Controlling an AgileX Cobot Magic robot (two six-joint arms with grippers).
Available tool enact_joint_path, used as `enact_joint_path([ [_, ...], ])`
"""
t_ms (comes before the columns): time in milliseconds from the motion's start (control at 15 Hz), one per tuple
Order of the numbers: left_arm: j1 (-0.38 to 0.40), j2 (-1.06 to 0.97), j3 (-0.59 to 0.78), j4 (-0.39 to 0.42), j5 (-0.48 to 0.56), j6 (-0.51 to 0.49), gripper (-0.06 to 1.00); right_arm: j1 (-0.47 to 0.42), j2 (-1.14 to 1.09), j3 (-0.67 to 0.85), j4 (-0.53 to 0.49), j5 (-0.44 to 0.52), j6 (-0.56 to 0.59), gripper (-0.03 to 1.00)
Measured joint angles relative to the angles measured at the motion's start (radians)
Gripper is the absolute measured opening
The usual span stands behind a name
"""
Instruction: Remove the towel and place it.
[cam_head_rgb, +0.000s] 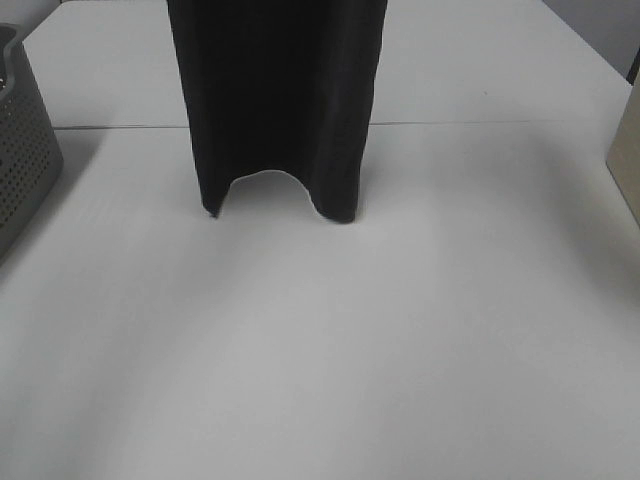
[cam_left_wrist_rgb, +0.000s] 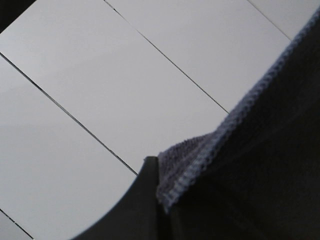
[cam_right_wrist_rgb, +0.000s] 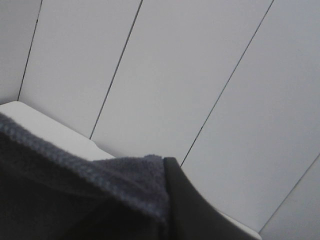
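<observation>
Towel hangs limp, lower hem near desk. I judge it soft, light, floppy. Left tool and right tool each pinch stitched hem corner, best hold I see.

A wide white matte tabletop filled nearly the whole exterior high view. A thin dark seam crossed it from side to side in its far part, as where two boards meet. At the left edge stood a grey perforated plastic basket with a rounded corner, cut off by the frame. At the right edge showed a slice of a pale beige flat-sided object; what it was could not be told. Past the far right corner lay a dull grey strip. Light was soft and even, with faint broad shading on the tabletop. Both wrist views looked onto flat white panels parted by thin dark straight joints.
</observation>
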Motion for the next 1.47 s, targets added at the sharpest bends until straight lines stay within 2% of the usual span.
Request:
enact_joint_path([
  [133,0.0,0.0,0.0,0.002,-0.023,0.0,0.0,0.0,0.0,0.0,-0.013,-0.035,0.011,0.01],
  [467,0.022,0.037,0.0,0.004,-0.053,0.0,0.0,0.0,0.035,-0.002,-0.029,-0.042,0.023,0.01],
  [667,0.023,0.087,0.0,0.004,-0.15,0.0,0.0,-0.008,0.076,-0.003,-0.046,-0.089,0.026,0.01],
  [867,0.048,0.155,-0.01,0.001,-0.288,0.0,0.0,-0.074,0.135,-0.03,-0.053,-0.174,0.119,0.01],
  [933,0.064,0.207,-0.055,-0.001,-0.323,0.0,0.0,-0.112,0.175,-0.066,-0.054,-0.216,0.184,0.01],
  [1067,0.076,0.302,-0.183,-0.004,-0.331,-0.009,0.0,-0.131,0.253,-0.16,-0.055,-0.314,0.248,0.01],
  [1200,0.091,0.441,-0.413,-0.009,-0.331,-0.022,0.0,-0.141,0.326,-0.266,-0.055,-0.369,0.265,0.01],
  [1267,0.091,0.441,-0.413,-0.009,-0.331,-0.022,0.0,-0.141,0.326,-0.266,-0.055,-0.369,0.265,0.01],
  [1333,0.099,0.564,-0.626,-0.008,-0.286,-0.023,0.0,-0.16,0.4,-0.372,-0.025,-0.405,0.278,0.01],
  [1467,0.099,0.667,-0.823,-0.008,-0.228,-0.035,0.0,-0.177,0.435,-0.418,0.006,-0.421,0.281,0.01],
])
